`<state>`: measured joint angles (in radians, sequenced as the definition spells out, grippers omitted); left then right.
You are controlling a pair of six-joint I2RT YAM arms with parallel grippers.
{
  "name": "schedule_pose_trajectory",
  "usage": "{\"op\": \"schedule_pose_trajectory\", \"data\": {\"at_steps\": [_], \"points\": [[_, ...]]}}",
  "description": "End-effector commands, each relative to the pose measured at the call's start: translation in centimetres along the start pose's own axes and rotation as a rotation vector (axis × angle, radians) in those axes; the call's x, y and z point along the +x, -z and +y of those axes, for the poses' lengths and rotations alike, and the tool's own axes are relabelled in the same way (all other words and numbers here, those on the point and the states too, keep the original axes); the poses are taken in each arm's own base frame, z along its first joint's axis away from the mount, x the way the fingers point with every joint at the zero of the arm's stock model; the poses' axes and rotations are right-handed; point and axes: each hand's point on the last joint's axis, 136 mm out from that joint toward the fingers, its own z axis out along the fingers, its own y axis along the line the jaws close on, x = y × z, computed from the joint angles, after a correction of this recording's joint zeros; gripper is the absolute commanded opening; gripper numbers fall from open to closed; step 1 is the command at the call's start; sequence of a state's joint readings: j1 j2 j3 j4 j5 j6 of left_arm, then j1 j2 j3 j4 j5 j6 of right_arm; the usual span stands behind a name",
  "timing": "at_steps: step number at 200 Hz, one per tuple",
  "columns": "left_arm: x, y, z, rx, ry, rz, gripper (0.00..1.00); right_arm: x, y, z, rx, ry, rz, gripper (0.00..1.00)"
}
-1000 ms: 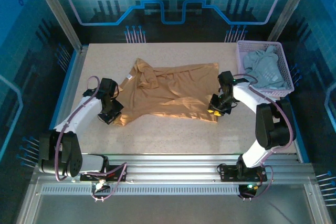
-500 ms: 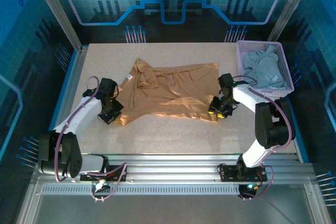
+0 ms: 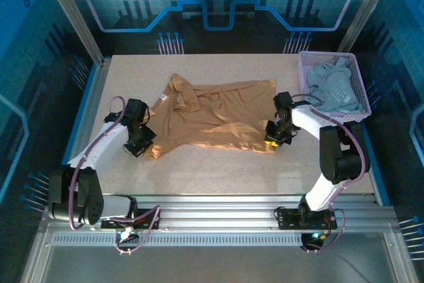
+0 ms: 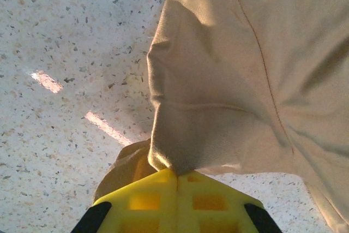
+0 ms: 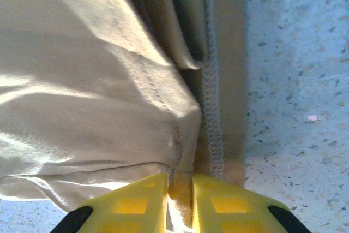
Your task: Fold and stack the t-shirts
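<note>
At the near-left corner of the tan t-shirt (image 3: 212, 117) the left hand (image 4: 175, 177) is clamped tight on a bunched fold; at the near-right corner the right hand (image 5: 180, 185), nearly closed, pinches the stitched hem. Both arms reach forward, elbows bowed outward. Bare counter (image 3: 218, 170) surrounds the rumpled shirt; the grey-blue t-shirt (image 3: 334, 84) lies in the basket (image 3: 303, 71), far right
</note>
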<state>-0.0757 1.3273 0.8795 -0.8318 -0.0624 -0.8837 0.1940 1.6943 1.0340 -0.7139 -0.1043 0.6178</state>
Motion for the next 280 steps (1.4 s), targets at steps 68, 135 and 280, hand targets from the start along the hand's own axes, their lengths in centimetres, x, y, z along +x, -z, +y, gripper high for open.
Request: {"op": "schedule_pose_trajectory", "data": {"at_steps": [68,135,280], "points": [[0.8,0.0,0.4,0.004,-0.007,0.019,0.00,0.2,1.7,1.1,0.003,0.058,-0.034,0.00],[1.0,0.0,0.6,0.005,-0.006,0.019,0.00,1.2,1.4,0.3,0.001,0.051,-0.031,0.00],[2.0,0.5,2.0,-0.012,0.002,0.028,0.00,12.3,1.5,-4.8,0.067,0.045,0.143,0.01]]}}
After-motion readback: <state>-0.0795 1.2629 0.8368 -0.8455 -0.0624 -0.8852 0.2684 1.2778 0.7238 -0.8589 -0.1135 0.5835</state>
